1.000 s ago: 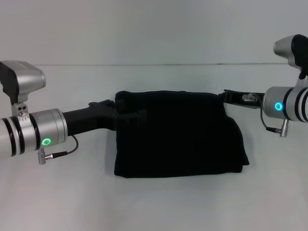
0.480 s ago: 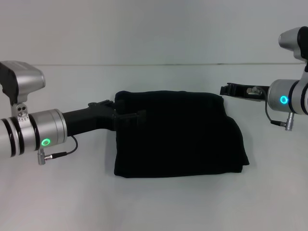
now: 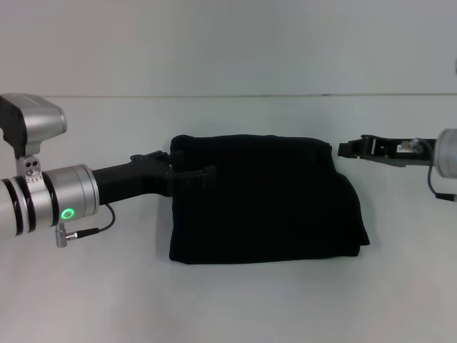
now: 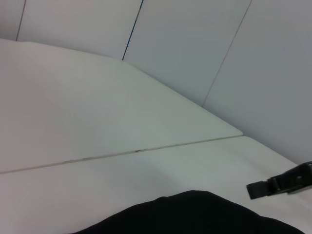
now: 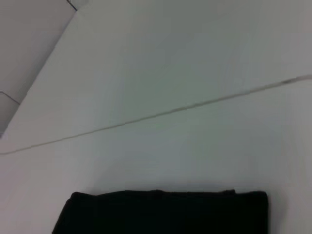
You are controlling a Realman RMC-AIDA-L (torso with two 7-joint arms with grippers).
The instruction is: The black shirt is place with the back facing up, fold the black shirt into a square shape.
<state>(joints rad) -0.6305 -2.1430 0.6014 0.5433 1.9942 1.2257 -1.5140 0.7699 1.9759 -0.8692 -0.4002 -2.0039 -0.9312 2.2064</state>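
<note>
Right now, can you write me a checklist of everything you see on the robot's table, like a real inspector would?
Surface: plain white table, with a thin seam line across its far part.
Job's things: black shirt lies folded into a roughly square bundle in the middle of the table; no lettering shows.
Clutter: nothing seen.
Grippers: left gripper reaches over the shirt's far left corner, black against black, so its jaws cannot be told. Right gripper sits just off the shirt's far right corner, apart from it.
Cables: a thin black cable loops under the left wrist; another hangs by the right wrist.
Surroundings: pale panelled wall behind the table.
</note>
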